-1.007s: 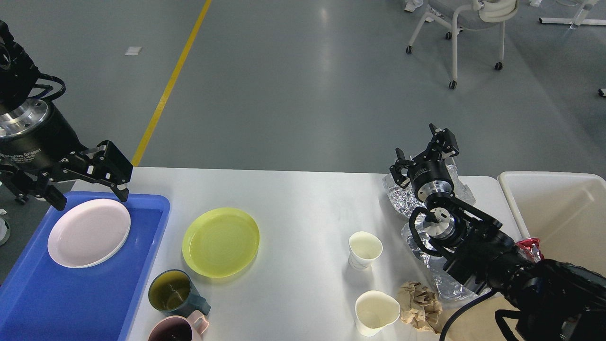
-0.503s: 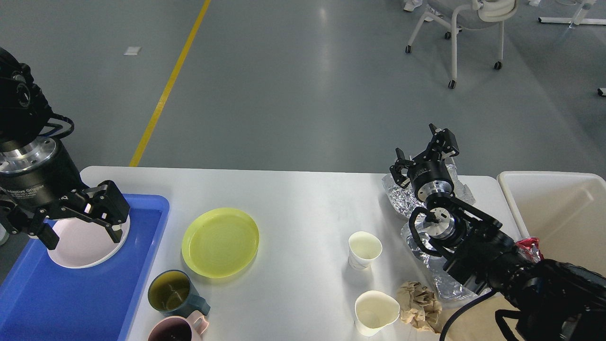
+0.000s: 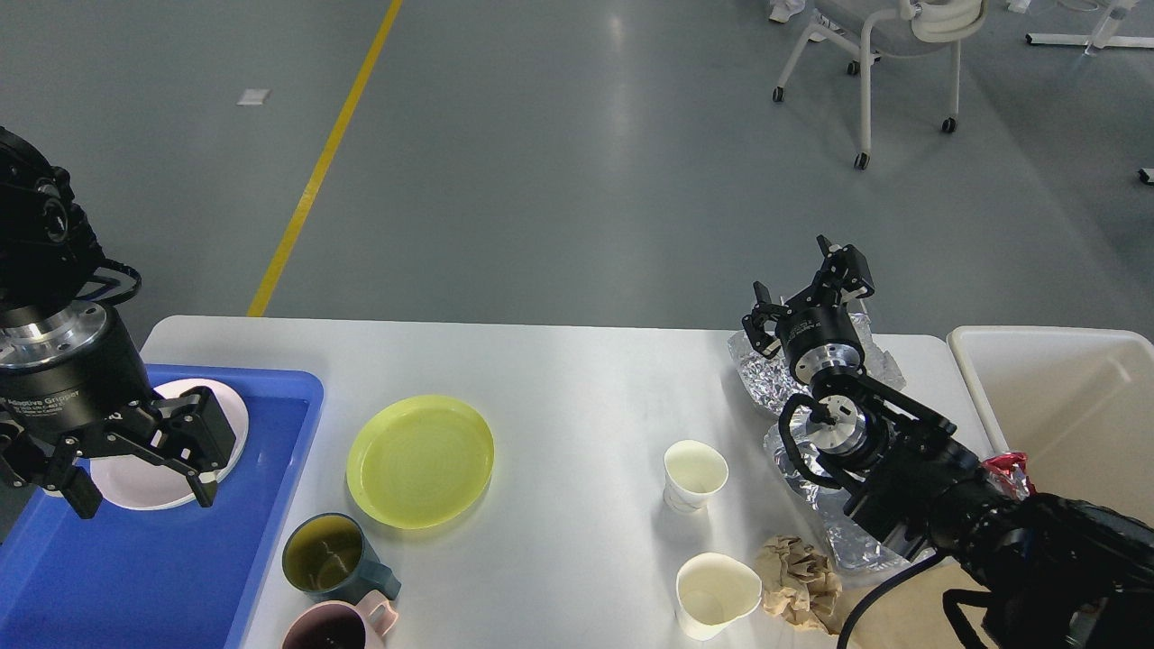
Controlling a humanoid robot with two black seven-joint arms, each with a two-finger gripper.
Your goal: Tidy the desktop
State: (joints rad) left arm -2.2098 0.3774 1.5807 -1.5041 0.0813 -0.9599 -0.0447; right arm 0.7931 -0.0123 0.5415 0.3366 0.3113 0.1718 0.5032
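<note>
The white desktop (image 3: 577,379) holds a yellow plate (image 3: 420,460), a teal mug (image 3: 325,554), a pink mug (image 3: 329,628), two paper cups (image 3: 694,473) (image 3: 717,595), a crumpled brown paper (image 3: 798,581) and crumpled foil (image 3: 762,370). My left gripper (image 3: 140,487) is open and empty, high over a pale pink plate (image 3: 230,422) in the blue tray (image 3: 135,568). My right gripper (image 3: 807,287) is open and empty, raised over the foil at the table's far right edge.
A white bin (image 3: 1064,397) stands off the table's right end, with a red wrapper (image 3: 1008,470) at its near rim. More foil (image 3: 811,491) lies under my right arm. A wheeled chair (image 3: 865,54) stands on the floor beyond.
My left gripper has come down and toward me, from the tray's far edge to still high over the pink plate, still open. The right arm has not moved.
</note>
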